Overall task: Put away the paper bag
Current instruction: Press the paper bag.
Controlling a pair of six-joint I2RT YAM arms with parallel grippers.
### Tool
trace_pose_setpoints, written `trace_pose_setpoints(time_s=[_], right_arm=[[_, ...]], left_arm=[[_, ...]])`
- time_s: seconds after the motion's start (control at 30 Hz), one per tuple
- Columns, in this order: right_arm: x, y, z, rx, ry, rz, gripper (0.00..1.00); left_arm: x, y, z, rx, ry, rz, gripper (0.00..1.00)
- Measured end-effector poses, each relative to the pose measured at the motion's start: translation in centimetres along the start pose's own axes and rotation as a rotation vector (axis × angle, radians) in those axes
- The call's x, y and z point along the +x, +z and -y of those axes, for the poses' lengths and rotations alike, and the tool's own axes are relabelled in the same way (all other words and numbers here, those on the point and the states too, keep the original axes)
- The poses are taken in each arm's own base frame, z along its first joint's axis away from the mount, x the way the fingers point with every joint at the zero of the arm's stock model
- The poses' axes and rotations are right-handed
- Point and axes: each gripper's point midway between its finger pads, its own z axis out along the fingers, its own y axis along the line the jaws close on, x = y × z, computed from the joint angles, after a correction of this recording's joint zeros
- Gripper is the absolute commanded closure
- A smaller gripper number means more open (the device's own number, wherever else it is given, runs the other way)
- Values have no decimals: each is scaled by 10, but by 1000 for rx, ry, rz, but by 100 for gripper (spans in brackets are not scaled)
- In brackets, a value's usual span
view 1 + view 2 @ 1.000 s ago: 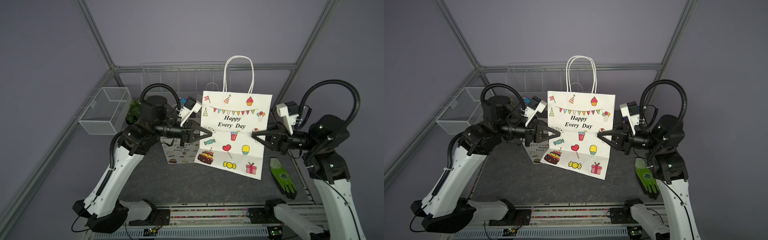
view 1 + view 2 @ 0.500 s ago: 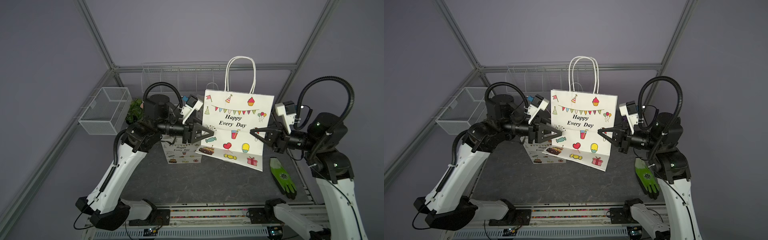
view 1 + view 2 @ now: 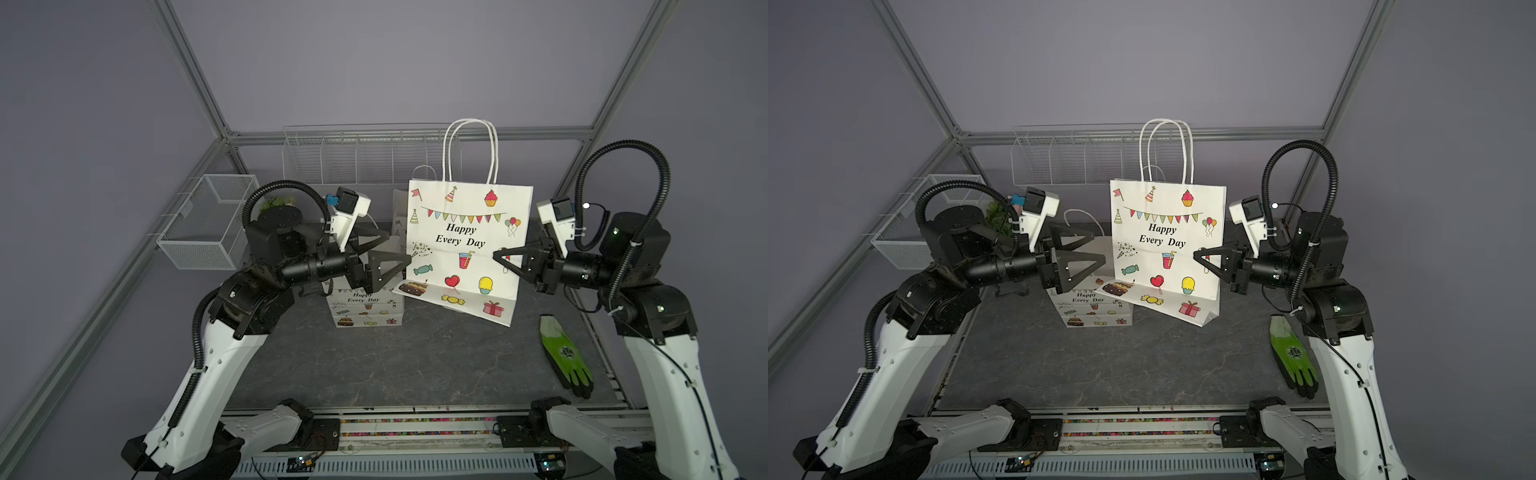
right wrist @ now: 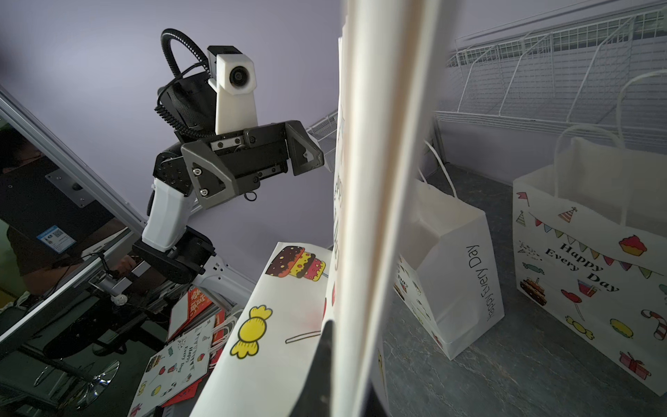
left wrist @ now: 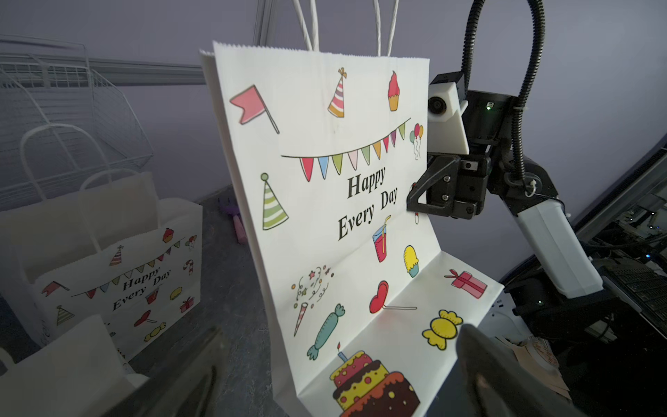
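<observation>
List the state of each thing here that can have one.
Large white "Happy Every Day" paper bag, flattened, upright, bottom flap folded forward.
Right hand, shut on that bag's side edge.
Left hand, open, not gripping the bag.
Small white printed paper bag, standing open.
Green-and-black glove, lying flat on the table.

Left wrist view: left pincer (image 5: 343, 330) fingers (image 5: 505, 382) blurred, cut by frame edge; paper bag (image 5: 325, 216) handles (image 5: 310, 21) run out of frame. Right wrist view: bag edge blurred, covering most of right pincer (image 4: 343, 361). In a top view: plant (image 3: 277, 203) mostly behind left arm (image 3: 274, 241).
</observation>
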Motion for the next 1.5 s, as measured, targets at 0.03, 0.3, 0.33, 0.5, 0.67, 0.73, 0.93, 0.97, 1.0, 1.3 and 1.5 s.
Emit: trace_pose_setpoints(time_s=[0.03, 0.3, 0.33, 0.5, 0.67, 0.73, 0.93, 0.97, 1.0, 1.3, 1.5], right_arm=[[-2, -1, -2, -2, -8, 3, 93], [-21, -8, -7, -61, -36, 42, 93], [-24, -8, -7, -83, -33, 44, 93], [-33, -1, -7, -194, -10, 29, 93], [-29, -3, -32, -288, -45, 2, 93], [-29, -6, -42, -310, -71, -1, 93], [-28, -9, -54, -337, -107, -2, 93], [-28, -9, -53, -337, -103, -3, 93], [-28, -8, -52, -336, -99, -3, 93], [-32, 1, -32, -306, -25, -4, 93], [-33, 3, -27, -286, -15, 4, 93]], left_arm=[[-2, -2, -1, -3, -1, 16, 0], [20, 7, -10, 32, -58, 7, 0], [24, 7, -9, 40, -65, 3, 0], [23, 8, 0, 114, -82, 29, 3], [9, 14, 9, 202, -76, 63, 9], [6, 17, 11, 231, -73, 64, 11], [6, 19, 17, 291, -83, 48, 28], [5, 19, 19, 304, -81, 48, 31], [5, 18, 22, 314, -78, 49, 32], [22, 26, 42, 422, -77, -24, 43], [36, 42, 36, 415, -84, -87, 54]])
